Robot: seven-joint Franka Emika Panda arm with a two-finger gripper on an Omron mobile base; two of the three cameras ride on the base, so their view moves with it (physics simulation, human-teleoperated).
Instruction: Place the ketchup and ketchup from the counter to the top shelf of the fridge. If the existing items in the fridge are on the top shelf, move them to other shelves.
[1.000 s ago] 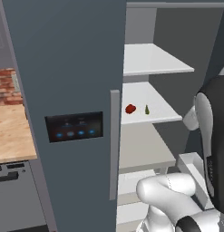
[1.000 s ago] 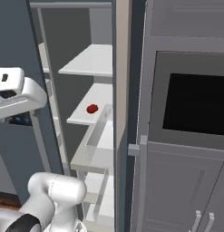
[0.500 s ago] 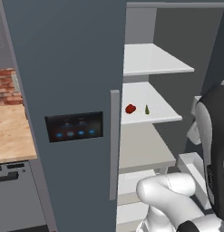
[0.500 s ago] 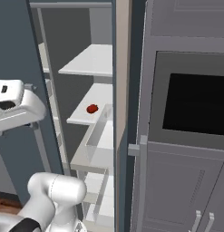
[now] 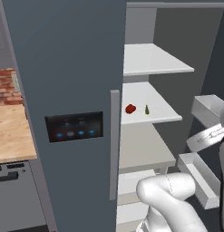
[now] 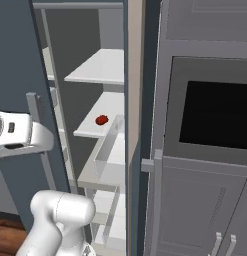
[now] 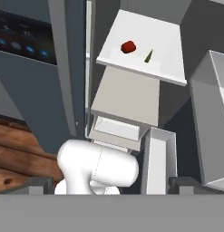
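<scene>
The fridge (image 5: pixel 63 68) stands with its right side open and its white inside showing. Its top shelf (image 5: pixel 154 61) is bare. On the shelf below it lie the existing items: a red lump (image 5: pixel 130 108) and a tiny dark-green pear shape (image 5: pixel 147 109). In the hand view the red lump (image 7: pixel 128 46) and the green thing (image 7: pixel 148 55) lie far ahead and above. My gripper (image 7: pixel 112 183) is open, its fingertips (image 7: pixel 41 183) wide apart with nothing between them, well back from the shelves. The ketchup bottles are out of view. The counter (image 5: pixel 11 136) lies left of the fridge.
White door bins (image 5: pixel 208 108) hang on the open door at the right. The fridge's long handle (image 5: pixel 114 145) and black light panel (image 5: pixel 75 127) face me. A grey oven cabinet (image 6: pixel 220 115) stands right of the fridge. My own white arm (image 5: pixel 168 199) rises low in front.
The hand has sunk lower at the left of the right base view, and the arm has slid towards the right edge of the left base view. The things in the fridge have not moved.
</scene>
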